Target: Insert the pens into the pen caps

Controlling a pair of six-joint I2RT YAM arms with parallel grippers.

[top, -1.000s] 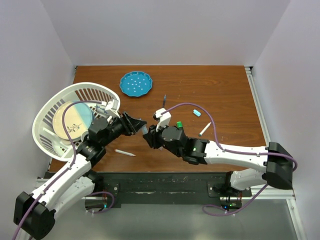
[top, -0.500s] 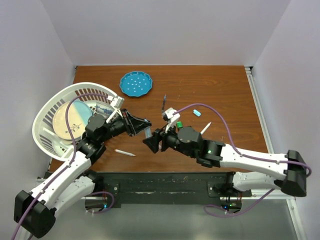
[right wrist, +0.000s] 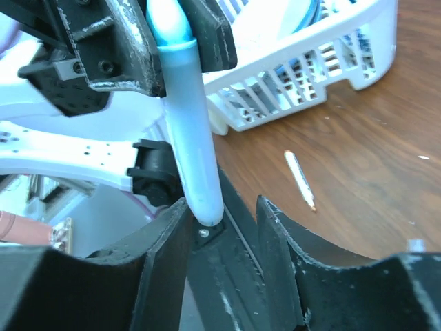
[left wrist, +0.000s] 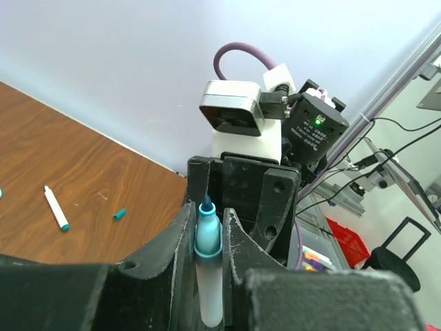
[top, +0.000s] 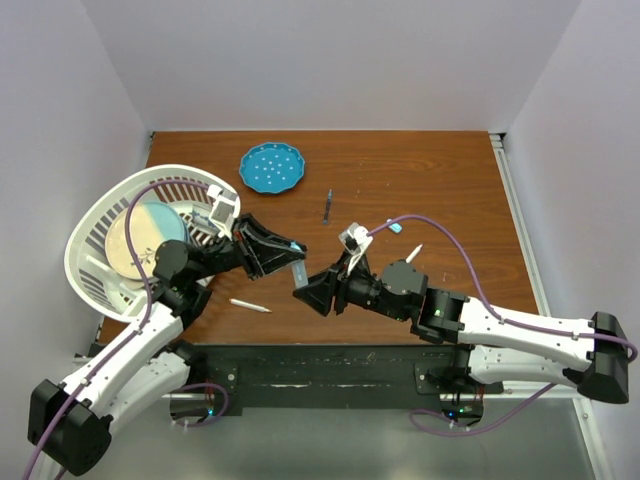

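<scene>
My left gripper (top: pixel 294 252) is shut on a pen (top: pixel 298 272) with a pale barrel and a light blue tip end. In the left wrist view the pen (left wrist: pixel 208 276) stands between the jaws of my left gripper (left wrist: pixel 207 210), tip away from the camera. My right gripper (top: pixel 306 293) meets it above the table's near part. In the right wrist view the pen's (right wrist: pixel 191 138) rounded barrel end sits inside my right gripper (right wrist: pixel 227 207), against its left finger (right wrist: pixel 169 227); the jaws stand apart. I see no pen cap in either gripper.
A loose pen (top: pixel 250 306) lies near the front, also in the right wrist view (right wrist: pixel 300 179). A dark pen (top: pixel 328 205), a white pen (top: pixel 411 257) and a teal cap (top: pixel 396 227) lie mid-table. A blue plate (top: pixel 272 167) sits at the back, a white basket (top: pixel 95 215) on the left.
My left gripper has reached further right with the pen. My right gripper has moved back toward the near edge and now faces the pen's barrel end.
</scene>
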